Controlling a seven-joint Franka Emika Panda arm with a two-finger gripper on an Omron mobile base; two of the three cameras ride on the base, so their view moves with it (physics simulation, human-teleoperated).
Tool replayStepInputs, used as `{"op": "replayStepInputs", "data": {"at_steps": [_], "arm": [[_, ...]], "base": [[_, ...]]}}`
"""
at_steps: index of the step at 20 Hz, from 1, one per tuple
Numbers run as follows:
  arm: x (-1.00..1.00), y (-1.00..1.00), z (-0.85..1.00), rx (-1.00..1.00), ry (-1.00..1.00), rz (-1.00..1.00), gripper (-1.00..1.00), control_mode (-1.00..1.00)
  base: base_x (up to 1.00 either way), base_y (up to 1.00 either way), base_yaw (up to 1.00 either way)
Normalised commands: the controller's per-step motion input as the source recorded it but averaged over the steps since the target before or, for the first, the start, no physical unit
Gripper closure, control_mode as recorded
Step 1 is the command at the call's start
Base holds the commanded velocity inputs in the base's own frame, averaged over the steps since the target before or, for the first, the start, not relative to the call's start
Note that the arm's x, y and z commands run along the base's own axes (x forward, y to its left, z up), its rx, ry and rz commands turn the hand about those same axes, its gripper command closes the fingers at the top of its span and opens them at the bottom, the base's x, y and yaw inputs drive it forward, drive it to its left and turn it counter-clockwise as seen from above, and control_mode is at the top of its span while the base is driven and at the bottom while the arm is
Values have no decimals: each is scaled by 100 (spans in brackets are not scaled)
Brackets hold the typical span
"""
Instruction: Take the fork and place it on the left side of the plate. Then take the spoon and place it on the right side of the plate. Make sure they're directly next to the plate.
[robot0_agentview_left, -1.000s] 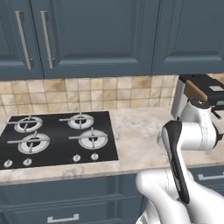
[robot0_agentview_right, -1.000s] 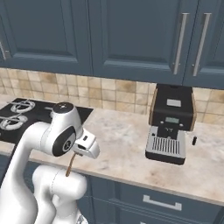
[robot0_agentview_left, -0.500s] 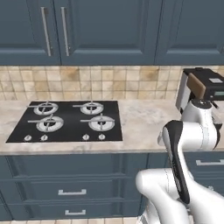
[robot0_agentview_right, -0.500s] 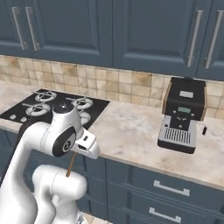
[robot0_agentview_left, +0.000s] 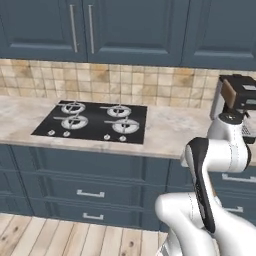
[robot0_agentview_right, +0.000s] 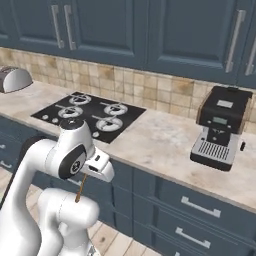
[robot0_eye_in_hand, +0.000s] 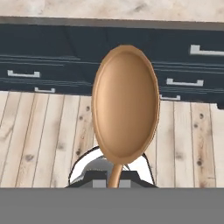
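My gripper (robot0_agentview_right: 85, 176) hangs low in front of the robot's body, shut on the spoon. The spoon (robot0_eye_in_hand: 125, 105) is all wooden and orange-brown. In the hand view its round bowl faces the camera, and its thin handle runs down between my fingertips (robot0_eye_in_hand: 99, 174). Seen from the right base view, the spoon (robot0_agentview_right: 80, 190) points down toward the floor, below counter height. The fork and the plate are out of view.
A black cooktop (robot0_agentview_left: 95, 120) lies in the marble counter (robot0_agentview_right: 160, 145). A coffee machine (robot0_agentview_right: 222, 127) stands at the right and a toaster (robot0_agentview_right: 15, 79) at the far left. Dark blue drawers (robot0_agentview_left: 95, 192) front the counter above a wooden floor (robot0_eye_in_hand: 43, 131).
The whole picture has shifted: the base has backed away from the counter and moved sideways, so floor and drawers now show. The arm keeps its pose, still shut on the spoon.
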Motion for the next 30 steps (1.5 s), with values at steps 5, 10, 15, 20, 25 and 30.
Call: {"op": "replayStepInputs", "data": {"at_steps": [5, 10, 15, 20, 25, 30], "arm": [[0, 0, 0, 0, 0, 0, 100, 100], [0, 0, 0, 0, 0, 0, 100, 100], [0, 0, 0, 0, 0, 0, 100, 100], [0, 0, 0, 0, 0, 0, 100, 100], [0, 0, 0, 0, 0, 0, 100, 100], [0, 0, 0, 0, 0, 0, 100, 100]], "base": [[-68, -56, 31], [-89, -29, 32], [-100, -1, 18], [-100, 2, 1], [-100, 4, 2], [-94, 0, 17]]}}
